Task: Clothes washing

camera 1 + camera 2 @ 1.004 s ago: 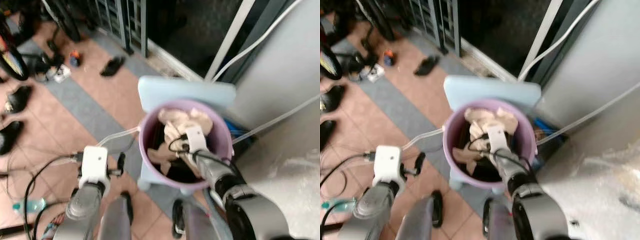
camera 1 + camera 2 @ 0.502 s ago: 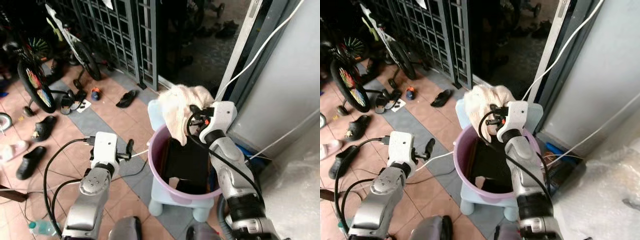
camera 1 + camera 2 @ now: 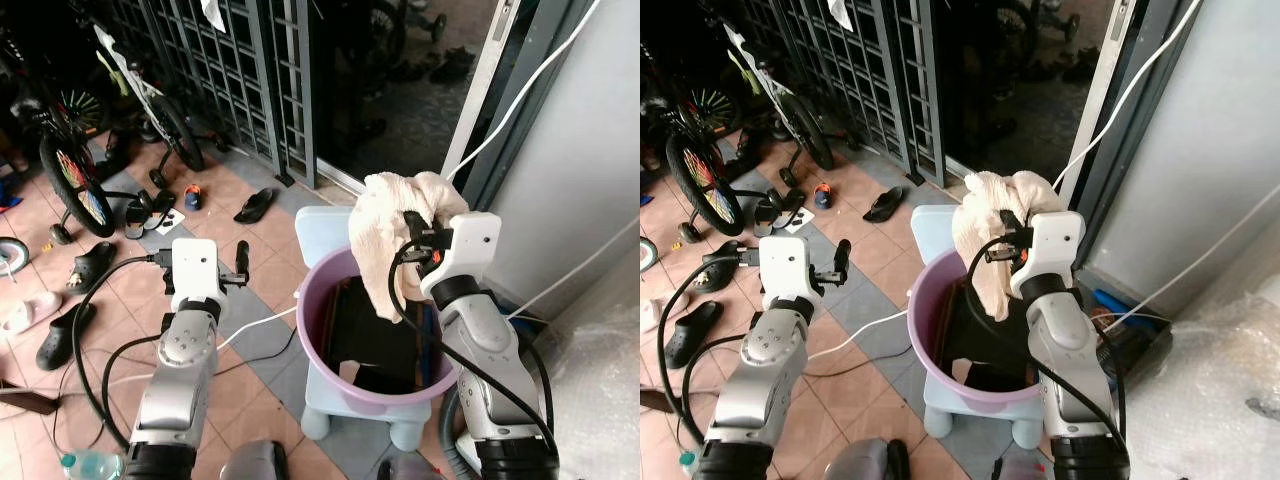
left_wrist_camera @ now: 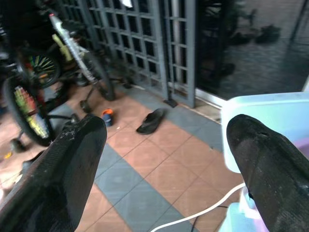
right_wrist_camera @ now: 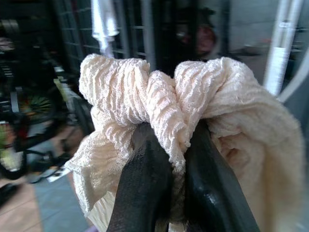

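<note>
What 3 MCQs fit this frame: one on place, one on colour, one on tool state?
1. The cream cloth is:
A. on the floor
B. held above the bucket
C. on the bicycle

2. The bucket is:
A. purple
B. green
C. red

3. The left tool is:
A. shut on a shoe
B. gripping the cable
C. open, holding nothing

Key: 1 B, the right tool pinches the cloth, which hangs over the bucket rim. 2 A, its rim and wall are purple. 3 C, the left wrist view shows its fingers spread with only floor between them.

Two silver arms end in white box-shaped wrist housings, each trailing looped black cables. Each hand [image 4: 159,159] has long, matte black fingers.
</note>
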Tool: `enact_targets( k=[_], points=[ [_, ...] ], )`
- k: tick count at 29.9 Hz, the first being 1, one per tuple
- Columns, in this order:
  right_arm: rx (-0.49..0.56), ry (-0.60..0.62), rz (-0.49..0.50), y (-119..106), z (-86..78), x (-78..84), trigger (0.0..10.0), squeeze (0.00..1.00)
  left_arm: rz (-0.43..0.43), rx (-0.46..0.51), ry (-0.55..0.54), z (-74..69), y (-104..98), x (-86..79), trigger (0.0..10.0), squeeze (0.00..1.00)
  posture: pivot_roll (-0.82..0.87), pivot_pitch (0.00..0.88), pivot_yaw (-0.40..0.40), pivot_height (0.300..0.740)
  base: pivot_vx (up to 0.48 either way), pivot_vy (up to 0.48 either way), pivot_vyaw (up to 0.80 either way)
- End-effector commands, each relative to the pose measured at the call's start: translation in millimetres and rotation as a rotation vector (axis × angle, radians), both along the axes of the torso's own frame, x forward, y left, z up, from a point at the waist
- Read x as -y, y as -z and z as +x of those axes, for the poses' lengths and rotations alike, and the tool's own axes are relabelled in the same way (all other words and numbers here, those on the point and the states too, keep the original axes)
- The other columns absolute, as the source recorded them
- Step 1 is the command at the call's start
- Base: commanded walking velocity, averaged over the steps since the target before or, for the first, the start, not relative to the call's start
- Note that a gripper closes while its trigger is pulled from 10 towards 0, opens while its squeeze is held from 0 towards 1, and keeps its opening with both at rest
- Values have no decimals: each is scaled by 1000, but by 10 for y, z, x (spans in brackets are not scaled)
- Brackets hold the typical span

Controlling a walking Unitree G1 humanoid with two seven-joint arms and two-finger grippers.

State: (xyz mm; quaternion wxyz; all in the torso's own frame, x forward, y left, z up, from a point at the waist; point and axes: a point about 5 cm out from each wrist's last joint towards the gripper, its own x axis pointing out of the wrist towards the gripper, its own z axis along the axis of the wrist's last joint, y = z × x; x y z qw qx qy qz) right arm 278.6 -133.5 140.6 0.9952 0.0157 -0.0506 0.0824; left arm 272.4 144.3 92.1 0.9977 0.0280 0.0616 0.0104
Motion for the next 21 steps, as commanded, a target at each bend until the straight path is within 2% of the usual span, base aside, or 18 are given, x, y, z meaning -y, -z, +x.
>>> enact_targets(
  k=[1,9,16,21],
  points=[
    [36,19,-10,-95,8,20,10000,0,4,-15,20,-32,54,30,10000,0,-68,0,96,740,0,0,-800],
    [119,45,-125,-245,83,68,10000,0,-5,-18,38,-21,86,70,10000,0,-71,0,96,740,0,0,-800],
    [174,78,-181,-358,174,107,10000,0,-9,-11,44,-10,89,83,10000,0,-70,0,92,740,0,0,-800],
    [211,92,-222,-422,231,102,10000,0,-13,3,39,26,67,90,10000,0,-75,0,92,740,0,-280,-800]
  ],
)
